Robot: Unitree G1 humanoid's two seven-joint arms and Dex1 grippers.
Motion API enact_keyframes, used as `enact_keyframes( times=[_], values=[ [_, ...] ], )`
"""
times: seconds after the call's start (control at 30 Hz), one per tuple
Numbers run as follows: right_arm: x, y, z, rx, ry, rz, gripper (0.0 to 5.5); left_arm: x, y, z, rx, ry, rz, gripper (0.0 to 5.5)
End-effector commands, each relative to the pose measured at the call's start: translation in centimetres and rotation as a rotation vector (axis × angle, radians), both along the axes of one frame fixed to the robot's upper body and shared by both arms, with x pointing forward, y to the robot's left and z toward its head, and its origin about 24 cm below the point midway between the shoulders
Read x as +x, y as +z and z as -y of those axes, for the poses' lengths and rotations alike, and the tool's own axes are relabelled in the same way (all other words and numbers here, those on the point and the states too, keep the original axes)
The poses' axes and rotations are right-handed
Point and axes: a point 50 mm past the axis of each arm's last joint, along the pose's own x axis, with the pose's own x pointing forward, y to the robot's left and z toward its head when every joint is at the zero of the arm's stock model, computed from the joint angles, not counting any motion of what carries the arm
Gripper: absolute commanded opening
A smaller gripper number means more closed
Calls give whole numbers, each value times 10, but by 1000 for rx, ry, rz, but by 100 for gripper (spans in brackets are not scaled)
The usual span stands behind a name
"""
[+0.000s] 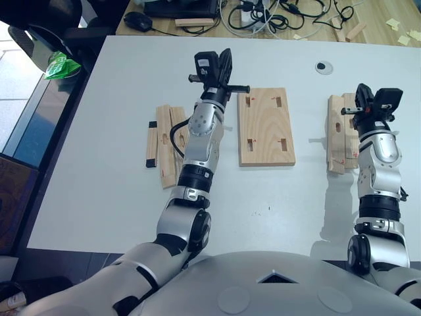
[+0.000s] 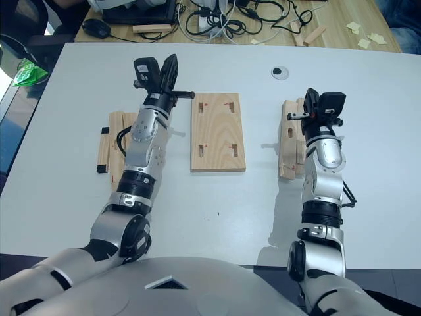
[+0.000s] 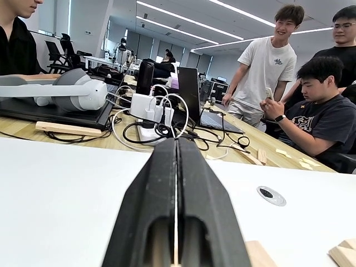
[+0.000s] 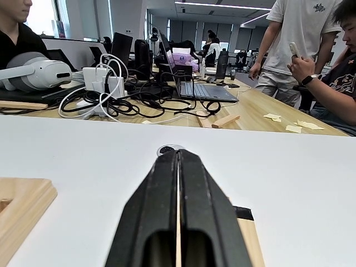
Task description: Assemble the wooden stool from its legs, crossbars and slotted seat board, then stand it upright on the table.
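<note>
The slotted seat board (image 1: 266, 126) lies flat mid-table, with four slots in its face. Left of it lies a pile of wooden legs and crossbars (image 1: 164, 141), one with a black end. A second pile of wooden pieces (image 1: 339, 135) lies to the right. My left gripper (image 1: 226, 60) hovers between the left pile and the board's far left corner, its fingers (image 3: 161, 189) pressed together and holding nothing. My right gripper (image 1: 363, 93) is over the far end of the right pile, also shut and holding nothing (image 4: 178, 189). The board's corner (image 4: 22, 206) shows in the right wrist view.
A round cable grommet (image 1: 322, 66) sits in the white table beyond the board. Behind the table's far edge is a wooden desk with cables (image 1: 263, 16), a mouse (image 1: 138, 21) and wood scraps. The table's left edge drops to the floor.
</note>
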Motion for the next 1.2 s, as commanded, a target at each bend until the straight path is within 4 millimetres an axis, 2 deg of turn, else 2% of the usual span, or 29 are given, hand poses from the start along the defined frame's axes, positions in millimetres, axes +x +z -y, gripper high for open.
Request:
enact_keyframes(
  times=[0.03, 0.2, 0.47, 0.6, 0.63, 0.73, 0.8, 1.03, 1.1, 1.2],
  values=[
    [11, 10, 3, -23, 28, -3, 0, 2, -5, 2, -21, 16, -11, 1],
    [23, 19, -4, 7, 49, 21, 0, 4, -12, 6, -17, 16, -30, 1],
    [28, 19, -3, -39, 34, 37, 0, 10, -13, 11, -12, 32, -37, 1],
    [28, 18, 0, -36, 18, 38, 0, 11, -11, 7, -27, 46, -22, 1],
    [28, 19, -1, -33, 17, 43, 0, 12, -8, 3, -22, 66, -16, 18],
    [22, 20, 0, -20, -10, 67, 0, 12, 8, -14, 154, 76, 3, 54],
    [13, 15, 5, -9, -47, 68, 0, 4, 19, -33, 276, 59, -11, 86],
    [-14, 10, 39, 18, -216, 73, 0, -43, 57, -125, 555, 111, -173, 175],
    [-25, 4, 43, 31, -255, 63, 0, -56, 57, -144, 622, 116, -276, 206],
    [-39, -5, 41, 58, -297, 49, 0, -84, 39, -163, 685, 104, -491, 258]
  ],
)
